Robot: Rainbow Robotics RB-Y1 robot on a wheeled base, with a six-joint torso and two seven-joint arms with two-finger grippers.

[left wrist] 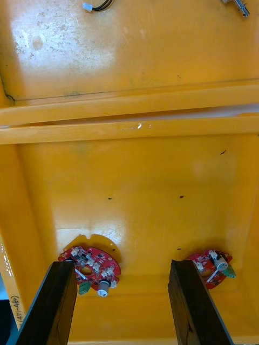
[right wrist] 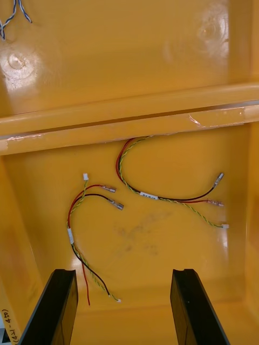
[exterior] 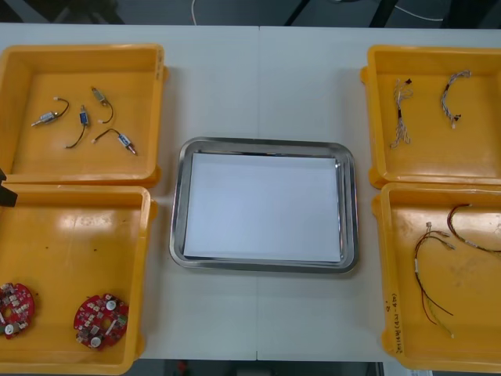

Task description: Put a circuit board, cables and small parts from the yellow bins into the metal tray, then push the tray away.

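Note:
Two round red circuit boards (exterior: 100, 319) (exterior: 14, 307) lie in the near-left yellow bin (exterior: 145, 274). My left gripper (left wrist: 121, 307) hovers open above that bin, one circuit board (left wrist: 91, 264) just past its one finger (left wrist: 54, 302) and the other board (left wrist: 213, 267) by the other finger. My right gripper (right wrist: 124, 307) hangs open over the near-right yellow bin (exterior: 383, 274), where red and yellow cables (right wrist: 148, 195) (right wrist: 70, 234) lie loose ahead of the fingers. The metal tray (exterior: 262, 143), white inside, sits between the bins with nothing in it.
The far-left yellow bin (exterior: 78, 48) holds several small metal parts (exterior: 84, 117) on black cables. Twisted blue and white cables (exterior: 450, 98) lie in the far-right yellow bin (exterior: 430, 51). Bare table runs beyond the tray to the far edge.

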